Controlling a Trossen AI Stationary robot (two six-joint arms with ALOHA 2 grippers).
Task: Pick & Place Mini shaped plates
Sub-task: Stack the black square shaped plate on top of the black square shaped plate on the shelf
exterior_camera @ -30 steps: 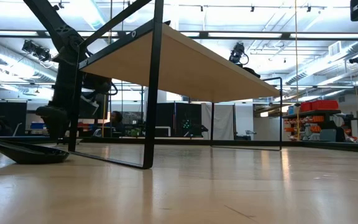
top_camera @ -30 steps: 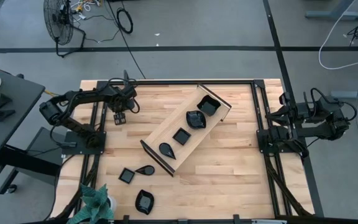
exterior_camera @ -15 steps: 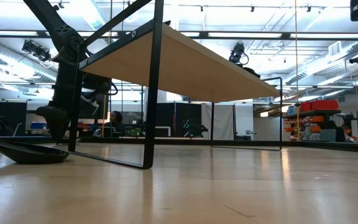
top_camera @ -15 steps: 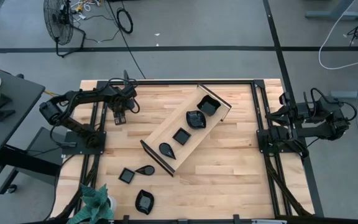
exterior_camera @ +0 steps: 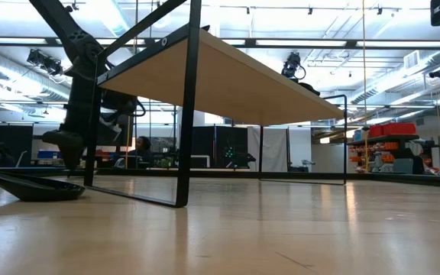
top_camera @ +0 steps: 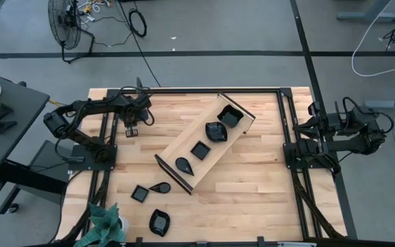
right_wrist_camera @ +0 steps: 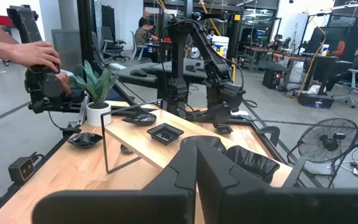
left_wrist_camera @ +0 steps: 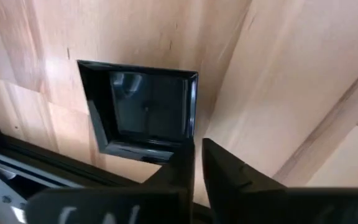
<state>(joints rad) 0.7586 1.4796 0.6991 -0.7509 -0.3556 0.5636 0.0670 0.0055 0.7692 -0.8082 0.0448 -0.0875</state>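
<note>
Gripping the square mini plate (left_wrist_camera: 145,109) at the tabletop's (top_camera: 252,178) ten o'clock, our left hand (left_wrist_camera: 197,165) pinches its rim; we should lift level. Our right hand (right_wrist_camera: 197,162) waits together at three o'clock.

Grey floor (top_camera: 204,41) with a standing fan (top_camera: 65,22), black cables (top_camera: 137,22); ceiling strip lights (exterior_camera: 281,43) overhead.

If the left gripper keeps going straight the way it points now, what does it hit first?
Most likely the square black plate: in the left wrist view the left gripper has its fingers nearly together over that plate's near rim, apparently pinching it. Beyond the rim lies only the table. Contact depth is hard to judge.
</note>
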